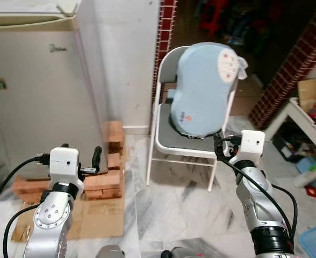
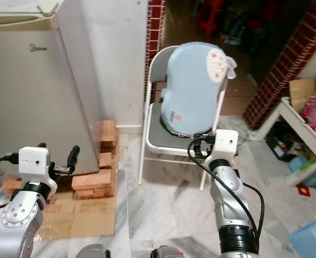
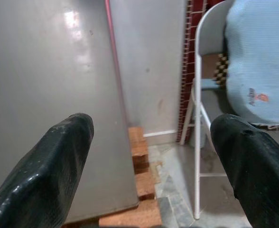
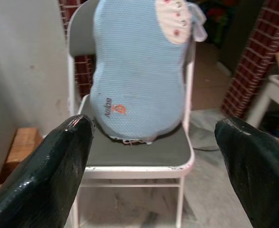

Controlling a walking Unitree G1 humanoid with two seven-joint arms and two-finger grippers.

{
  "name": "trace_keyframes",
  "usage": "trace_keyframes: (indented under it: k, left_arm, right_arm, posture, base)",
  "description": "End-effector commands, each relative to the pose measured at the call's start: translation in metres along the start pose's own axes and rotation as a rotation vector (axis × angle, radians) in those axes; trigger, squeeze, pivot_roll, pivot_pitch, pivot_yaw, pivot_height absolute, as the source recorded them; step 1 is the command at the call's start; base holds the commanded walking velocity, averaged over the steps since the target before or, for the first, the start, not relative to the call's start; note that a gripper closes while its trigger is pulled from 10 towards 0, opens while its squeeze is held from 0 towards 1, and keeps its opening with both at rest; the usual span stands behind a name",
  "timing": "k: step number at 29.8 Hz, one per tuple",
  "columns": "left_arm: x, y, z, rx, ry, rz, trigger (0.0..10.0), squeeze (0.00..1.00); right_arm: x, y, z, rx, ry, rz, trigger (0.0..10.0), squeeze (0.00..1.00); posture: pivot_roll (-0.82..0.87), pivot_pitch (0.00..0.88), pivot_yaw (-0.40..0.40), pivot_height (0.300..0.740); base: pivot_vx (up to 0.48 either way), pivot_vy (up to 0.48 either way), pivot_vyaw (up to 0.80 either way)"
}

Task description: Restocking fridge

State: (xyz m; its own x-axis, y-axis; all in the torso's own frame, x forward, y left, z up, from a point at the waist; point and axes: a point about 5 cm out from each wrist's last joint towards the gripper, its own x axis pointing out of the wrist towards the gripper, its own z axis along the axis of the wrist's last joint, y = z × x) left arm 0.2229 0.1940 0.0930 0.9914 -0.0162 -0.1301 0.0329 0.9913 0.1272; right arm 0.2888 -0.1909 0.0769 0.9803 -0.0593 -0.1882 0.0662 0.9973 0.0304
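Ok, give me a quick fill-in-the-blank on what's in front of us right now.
1. The fridge door is ____.
2. The light blue cushion sits on a folding ____.
3. The fridge stands raised on ____.
4. Both the left pincer and the right pincer are ____ and empty.

Missing words: closed; chair; bricks; open

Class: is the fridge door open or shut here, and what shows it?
Shut. The fridge shows a flat, unbroken grey front with no gap and no interior visible; both end effectors hang apart from it.

small unreadable logo on fridge [image 2: 38, 48], unreadable orange print on blue cushion [image 4: 115, 110]
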Motion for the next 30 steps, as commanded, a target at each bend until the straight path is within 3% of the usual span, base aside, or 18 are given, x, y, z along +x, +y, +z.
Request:
trace_keyframes:
  k: [1,8,21,30]
  left_arm:
    - [-0.001,0.004,0.001,0.006,0.006,0.005,10.0,0.00]
    - [0.004,0.000,0.007,0.056,-0.020,-0.020,10.0,0.00]
    - [0.012,-0.008,0.014,0.056,-0.061,-0.018,10.0,0.00]
    - [0.021,-0.007,0.020,0.097,-0.075,0.017,10.0,0.00]
  right_arm:
    - [0.001,0.003,0.005,0.003,-0.008,0.005,10.0,0.00]
    - [0.004,0.005,0.007,0.008,-0.010,0.008,10.0,0.00]
    - [0.022,0.027,0.024,0.017,-0.046,0.076,10.0,0.00]
    - [0.030,0.035,0.029,0.018,-0.058,0.097,10.0,0.00]
  posture:
    - [0.07,0.043,-0.060,0.740]
    - [0.08,0.045,-0.079,0.740]
    - [0.09,0.056,-0.098,0.740]
    - [0.12,0.065,-0.093,0.740]
  base:
    - [0.000,0.480,-0.80]
    - [0.000,0.480,-0.71]
    - [0.000,0.480,-0.03]
    - [0.000,0.000,0.00]
